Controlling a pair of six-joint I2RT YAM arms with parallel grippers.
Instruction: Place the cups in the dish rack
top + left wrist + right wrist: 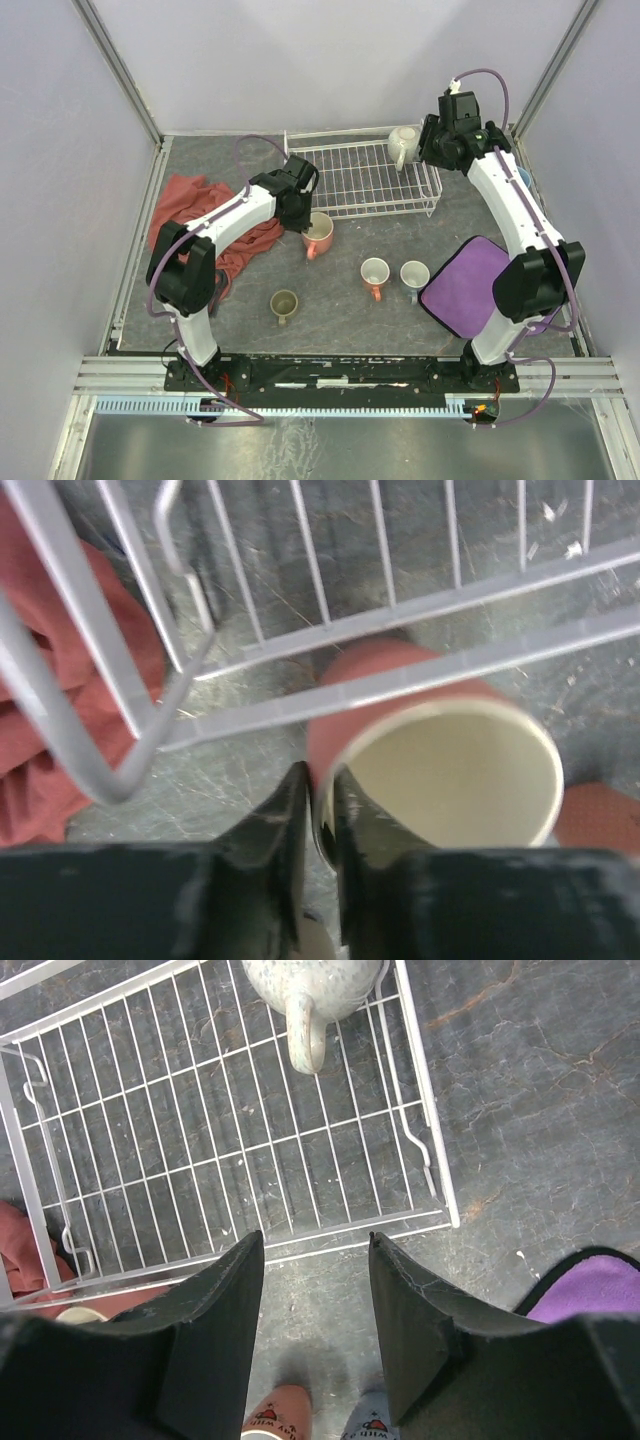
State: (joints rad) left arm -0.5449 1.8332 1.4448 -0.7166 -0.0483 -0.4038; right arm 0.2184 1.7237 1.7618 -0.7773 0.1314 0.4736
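Left claw: clamped on salmon-orange mug rim, just outside dish rack front rail.
Right claw: half open, empty, above rack.
Cream mug: inside rack, far-right corner.

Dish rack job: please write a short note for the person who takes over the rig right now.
Left gripper: shut on the salmon cup's rim, just in front of the dish rack.
Right gripper: open, empty, above the rack's right end.
Done: cream cup in the rack.
Left: salmon cup, then white-and-orange cup, grey-blue cup and olive cup on the table; something blue behind the right arm, perhaps another cup.
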